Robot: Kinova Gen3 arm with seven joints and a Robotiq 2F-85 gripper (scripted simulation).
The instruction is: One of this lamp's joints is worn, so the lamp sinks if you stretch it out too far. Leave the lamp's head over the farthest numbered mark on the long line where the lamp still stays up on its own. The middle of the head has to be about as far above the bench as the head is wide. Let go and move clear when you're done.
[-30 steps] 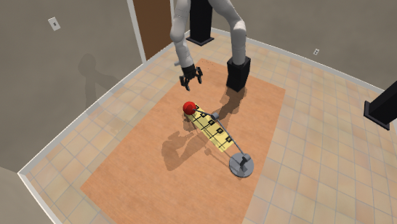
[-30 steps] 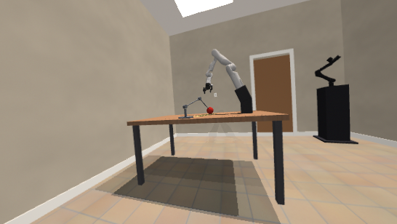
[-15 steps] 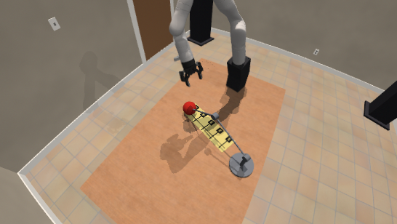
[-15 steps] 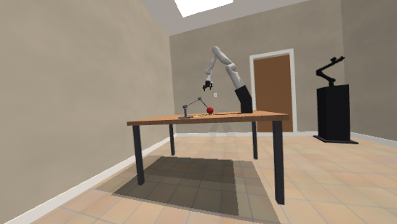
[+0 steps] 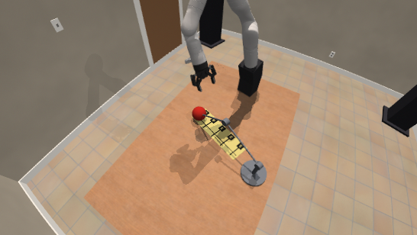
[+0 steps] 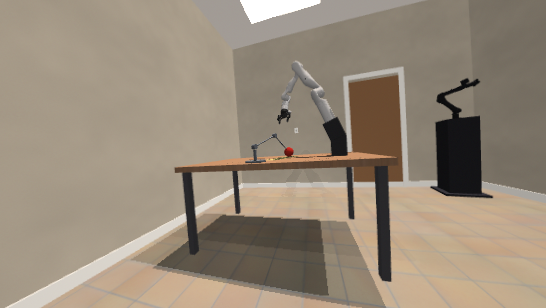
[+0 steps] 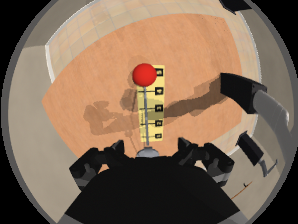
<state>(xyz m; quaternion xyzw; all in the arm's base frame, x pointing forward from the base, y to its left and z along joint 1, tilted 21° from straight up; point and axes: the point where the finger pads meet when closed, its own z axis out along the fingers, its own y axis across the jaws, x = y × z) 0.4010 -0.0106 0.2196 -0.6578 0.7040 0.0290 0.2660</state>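
Surface Finishes: Wood Bench, Metal-Look Lamp, Tiled Floor

Bench top (image 5: 141,160) (image 6: 300,159) (image 7: 185,40), centre of the top view: orange-brown wood look, fine grain, smooth, matt. Lamp head (image 5: 198,113) (image 6: 289,151) (image 7: 144,75), mid-frame there: smooth red, plastic-looking, softly shaded. Lamp base (image 5: 248,178) (image 6: 255,161), lower right of centre: grey, metal-looking, smooth. Marked strip (image 5: 234,151) (image 7: 159,131), centre: yellow, flat, paper-like. Arm (image 5: 250,42) (image 6: 307,80), upper centre: pale grey, smooth, light sheen. Gripper (image 5: 202,72) (image 6: 284,117) (image 7: 150,145): black, plastic-looking. Door (image 5: 162,27) (image 6: 375,127), upper left of centre: brown, wood-like, matt. Floor (image 5: 324,152) (image 6: 450,240), right: tile, mottled beige.

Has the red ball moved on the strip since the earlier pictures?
No. In the top view the red ball sits over the same far end of the yellow strip.
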